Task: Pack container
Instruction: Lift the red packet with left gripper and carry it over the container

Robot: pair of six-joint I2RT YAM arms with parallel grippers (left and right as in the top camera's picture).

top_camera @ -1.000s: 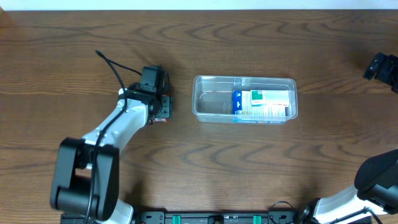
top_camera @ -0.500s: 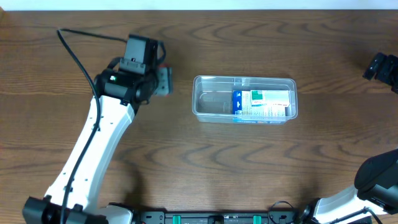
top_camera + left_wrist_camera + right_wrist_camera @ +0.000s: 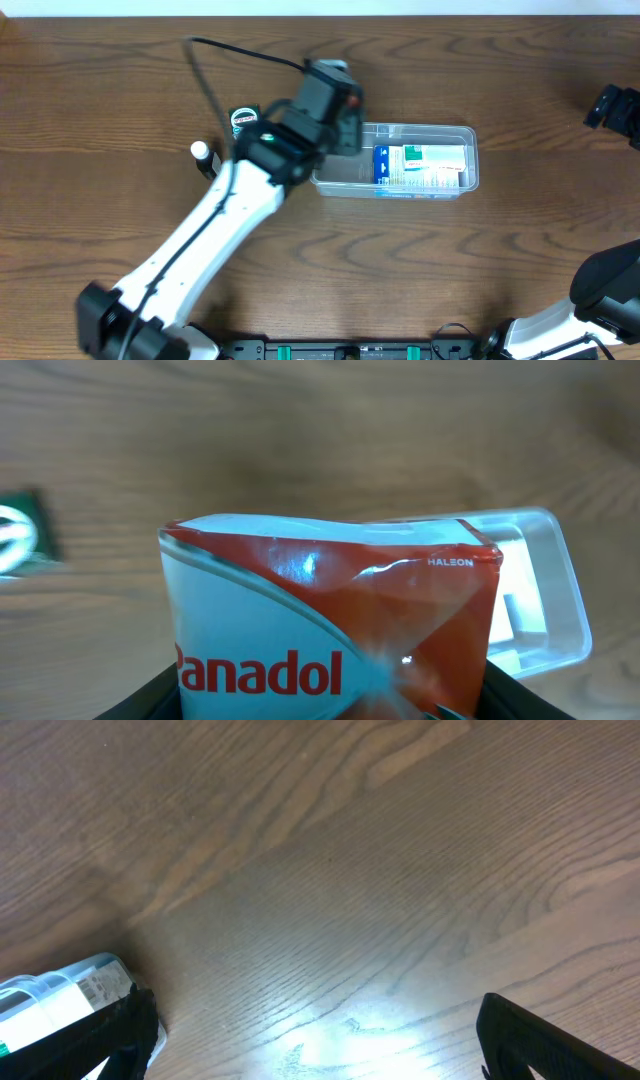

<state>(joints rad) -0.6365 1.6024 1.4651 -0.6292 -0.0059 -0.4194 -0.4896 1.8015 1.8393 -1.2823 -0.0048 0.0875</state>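
Note:
The clear container (image 3: pixel 455 130) sits at table centre with a blue, white and green box (image 3: pixel 420 167) in its right half. My left gripper (image 3: pixel 345 125) is shut on a red and light-blue Panadol box (image 3: pixel 330 630) and holds it over the container's left end; the container's corner (image 3: pixel 545 600) shows behind the box in the left wrist view. My right gripper (image 3: pixel 315 1050) is open and empty above bare wood at the far right of the table; its body shows at the right edge of the overhead view (image 3: pixel 612 108).
A small green packet (image 3: pixel 243 118) and a small dark bottle with a white cap (image 3: pixel 203 155) lie on the table left of the container. The green packet also shows at the left edge of the left wrist view (image 3: pixel 20 545). The container's end shows in the right wrist view (image 3: pixel 60 1005).
My left arm has swung from the table's left side to the right, carrying the Panadol box over the container's left end. The packet and bottle are uncovered. The right arm has not moved.

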